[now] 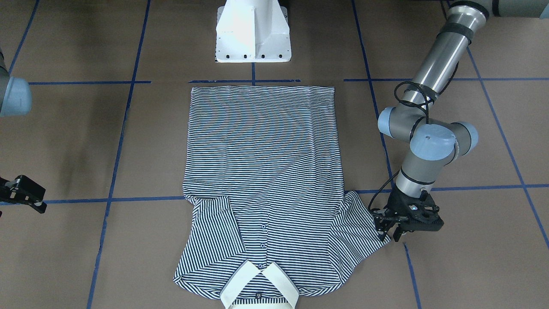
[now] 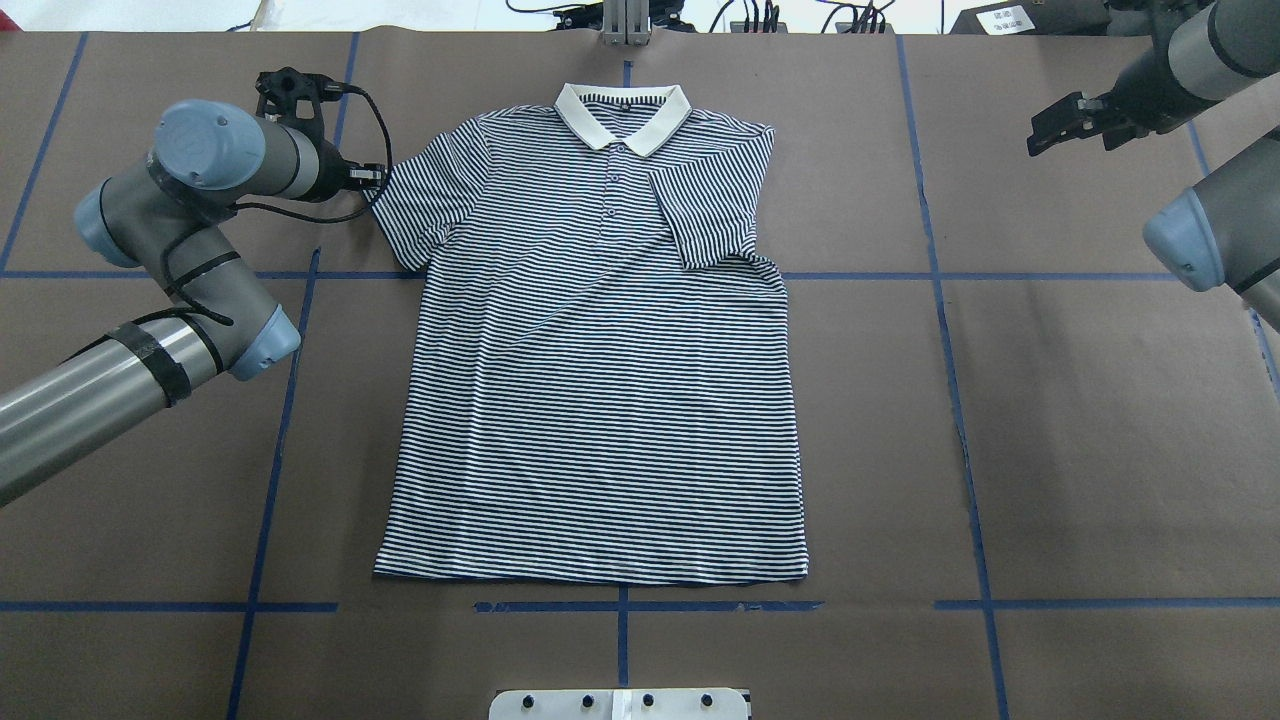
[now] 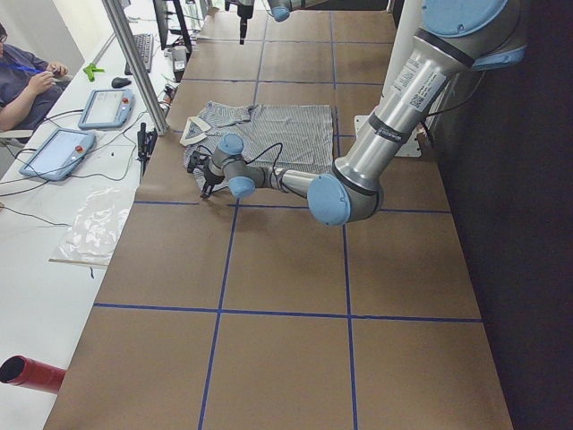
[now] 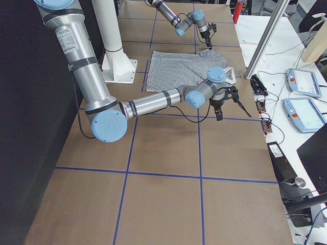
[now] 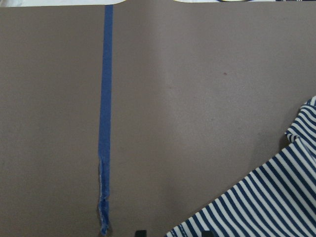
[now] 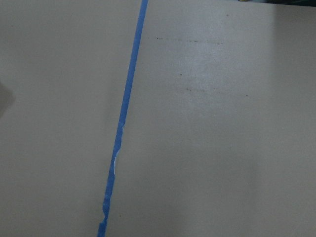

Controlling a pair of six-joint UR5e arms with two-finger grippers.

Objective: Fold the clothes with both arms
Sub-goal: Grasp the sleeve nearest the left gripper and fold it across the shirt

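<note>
Left gripper (image 1: 388, 231), fingers parted, at sleeve hem of polo shirt (image 1: 261, 163); cloth lies inboard. Right gripper (image 2: 1045, 130) well apart, fingers unreadable

Soft knit cloth on the polo shirt (image 2: 600, 400), matt and lying smooth, its cream collar (image 2: 623, 112) a flatter, denser cloth. The counter (image 2: 1100, 450) wears a dull brown paper-like sheet, faintly scuffed, and the blue tape (image 5: 104, 123) on it is frayed at one end. The left arm (image 1: 441, 47) is brushed metal with a sheen and has smooth pale plastic caps. Left end effector (image 1: 389, 235), matt black. White pedestal (image 1: 253, 34), glossy paint.
</note>
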